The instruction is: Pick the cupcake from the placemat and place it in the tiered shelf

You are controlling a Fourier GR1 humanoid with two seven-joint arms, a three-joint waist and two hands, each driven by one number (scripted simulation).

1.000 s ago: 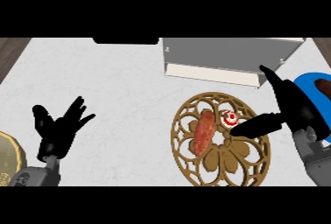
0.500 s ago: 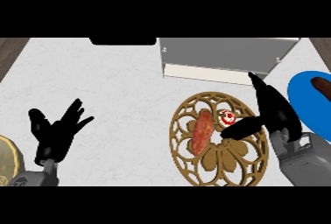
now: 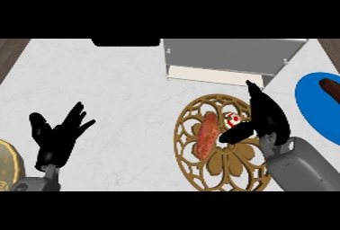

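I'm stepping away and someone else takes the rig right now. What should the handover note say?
Right hand: open over the placemat's right side, thumb reaching toward the cupcake, nothing held.
Left hand: open, resting at the lower left.
The cupcake sits on the placemat beside a sausage; the tiered shelf stands behind it at the counter's far edge.
Done: approach only.
Left: grasp the cupcake, lift it, place it in the shelf.

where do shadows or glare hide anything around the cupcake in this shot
Head view: lighting is flat, no glare. The cupcake shows plainly on the gold openwork placemat. Only the right hand blocks anything, its thumb crossing the mat just below the cupcake. The tiered shelf casts a faint shadow along its front edge.
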